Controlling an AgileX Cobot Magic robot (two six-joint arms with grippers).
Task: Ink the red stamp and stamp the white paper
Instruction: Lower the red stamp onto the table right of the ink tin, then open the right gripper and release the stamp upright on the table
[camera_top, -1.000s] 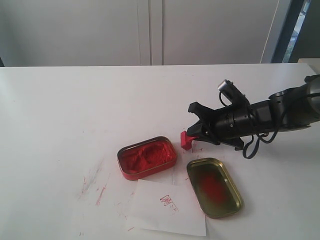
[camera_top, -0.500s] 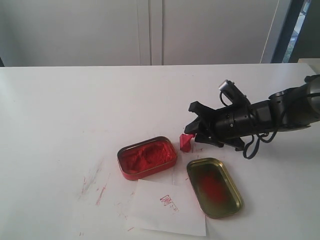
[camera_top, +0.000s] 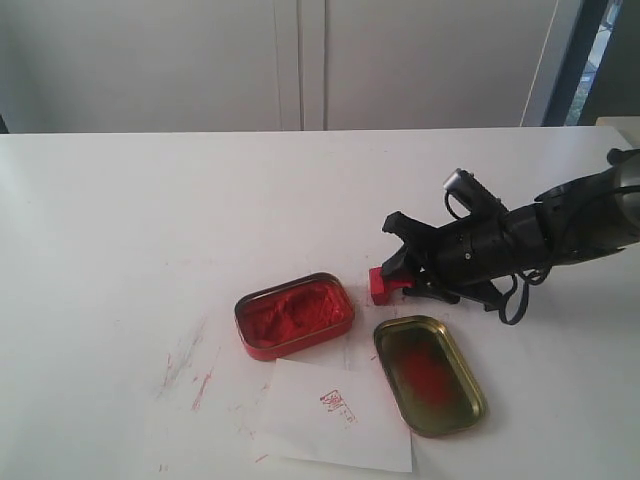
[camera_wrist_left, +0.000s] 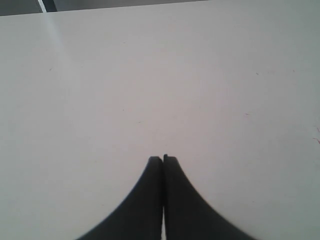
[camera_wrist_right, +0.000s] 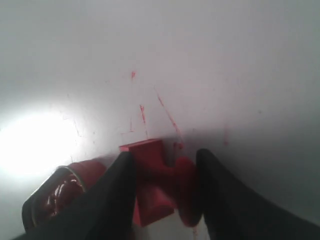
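Note:
The red stamp (camera_top: 385, 285) lies tipped on its side on the white table, just behind the two tins. My right gripper (camera_top: 393, 250) is low over it and open, one finger on each side. In the right wrist view the red stamp (camera_wrist_right: 155, 172) lies between the spread black fingers (camera_wrist_right: 112, 200) of the right gripper (camera_wrist_right: 164, 154), base towards one and knob towards the other. The white paper (camera_top: 300, 425) lies flat near the front edge and carries a small red imprint (camera_top: 338, 404). The left gripper (camera_wrist_left: 163, 159) is shut over bare tabletop; the exterior view does not show it.
A red oblong tin of ink paste (camera_top: 295, 315) sits left of the stamp. A brass-coloured open tin (camera_top: 430, 375) with a red patch inside lies right of the paper. Red smears (camera_top: 190, 375) mark the tabletop front left. White cabinet doors stand behind the table.
The right gripper's jaws have spread apart. The stamp, held tilted at the fingertips a second ago, has dropped and now lies on its side on the table between the fingers.

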